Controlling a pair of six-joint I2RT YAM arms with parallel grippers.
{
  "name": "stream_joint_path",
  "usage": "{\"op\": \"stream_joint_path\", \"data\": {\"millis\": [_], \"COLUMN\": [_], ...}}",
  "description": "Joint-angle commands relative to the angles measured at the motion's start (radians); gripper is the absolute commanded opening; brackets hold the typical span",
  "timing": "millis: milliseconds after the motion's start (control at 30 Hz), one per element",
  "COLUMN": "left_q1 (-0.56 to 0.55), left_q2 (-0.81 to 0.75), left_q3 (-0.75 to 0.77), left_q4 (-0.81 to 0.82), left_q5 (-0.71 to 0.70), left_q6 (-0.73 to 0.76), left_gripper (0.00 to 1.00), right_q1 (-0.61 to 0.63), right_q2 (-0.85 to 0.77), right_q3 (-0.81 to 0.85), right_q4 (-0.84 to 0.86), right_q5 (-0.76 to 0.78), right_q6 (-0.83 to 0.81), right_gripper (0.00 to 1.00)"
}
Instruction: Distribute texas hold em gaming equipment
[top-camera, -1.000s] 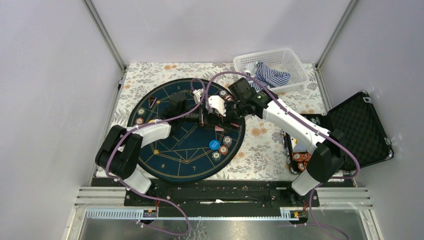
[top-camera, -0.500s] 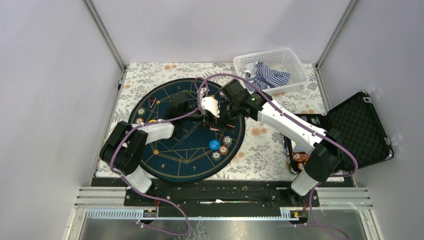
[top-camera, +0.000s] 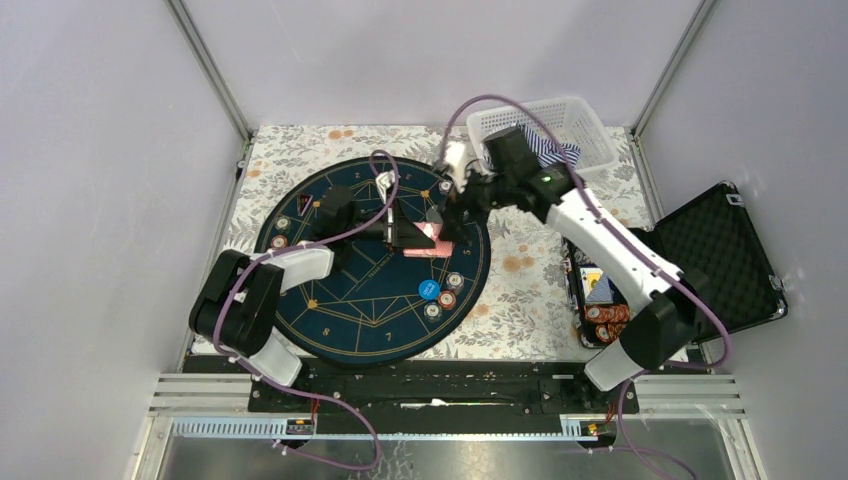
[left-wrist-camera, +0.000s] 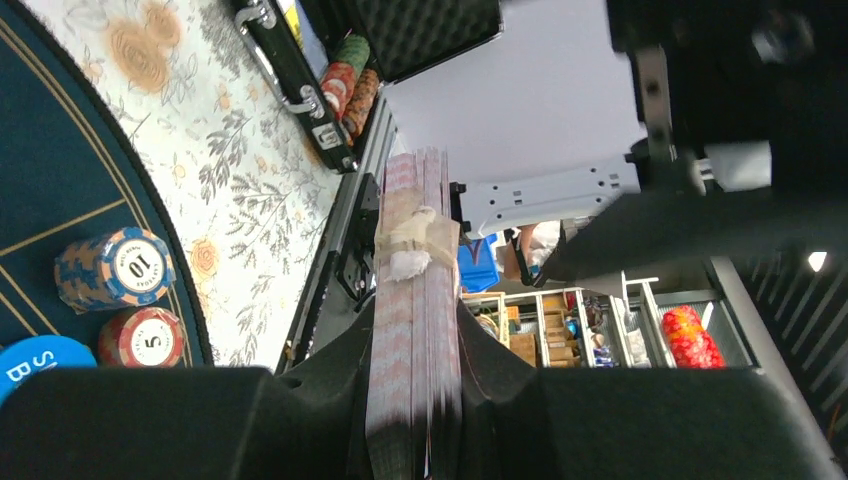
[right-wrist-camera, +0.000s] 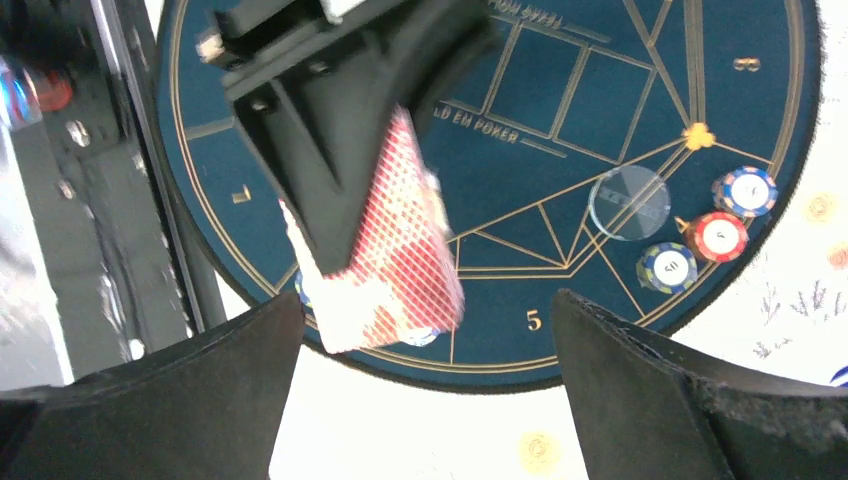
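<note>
I am holding the deck of red-pink-backed playing cards (left-wrist-camera: 412, 330) in my left gripper (top-camera: 403, 232). The two black fingers are pressing on the flat sides of the deck, so these jaws are clamped on it and not fully together. The deck is lying with its broad back facing up between them, lifted above the round navy mat (top-camera: 330, 320), over the part of the mat between its centre and its far right edge. Its long axis is running out of the left jaws, away from my left wrist. A pale strip is crossing the deck near the free end; I think it is a band or tape, but the view is not sharp enough to be sure.

My right gripper (top-camera: 447, 216) is hanging just beside the deck, on the far right side of it, with the jaws wide apart and nothing in them. From the right wrist, the patterned back of the deck is facing me and is tilted, lying between the lines of my two fingers but lower, toward the centre of the mat. So the right arm is the nearer free one, and I judge that it is drawing back from the deck, away to the right. The chip stacks (right-wrist-camera: 717, 235) are sitting near the right edge of the mat, apart from both grippers.
</note>
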Motion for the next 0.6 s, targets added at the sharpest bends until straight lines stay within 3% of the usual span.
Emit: {"op": "stream_joint_path", "data": {"millis": [0, 133, 300, 567], "left_q1": [0.057, 0.092, 0.101, 0.104], "left_q2": [-0.081, -0.102, -0.109, -0.102], "left_q3": [-0.031, -0.042, -0.029, -0.025], "left_q4": [0.322, 0.492, 0.644, 0.73], "left_q5": [0.082, 0.099, 0.099, 0.068], "left_q6": [-0.124, -0.239, -0.348, -0.408], "left_gripper": [0.0, 0.0, 0.0, 0.0], "right_q1": [-0.155, -0.246, -0.263, -0.263], "right_q2": [-0.117, -0.16, -0.172, -0.151], "right_q3": [-0.077, -0.226, -0.377, -0.523], "right_q4": [0.21, 0.392, 0.631, 1.03], "right_q5": [-0.25, -0.379, -0.479, -0.561], "right_q6": [0.318, 0.548, 0.78, 1.108], "right_gripper": [1.0, 1.0, 1.0, 1.0]}}
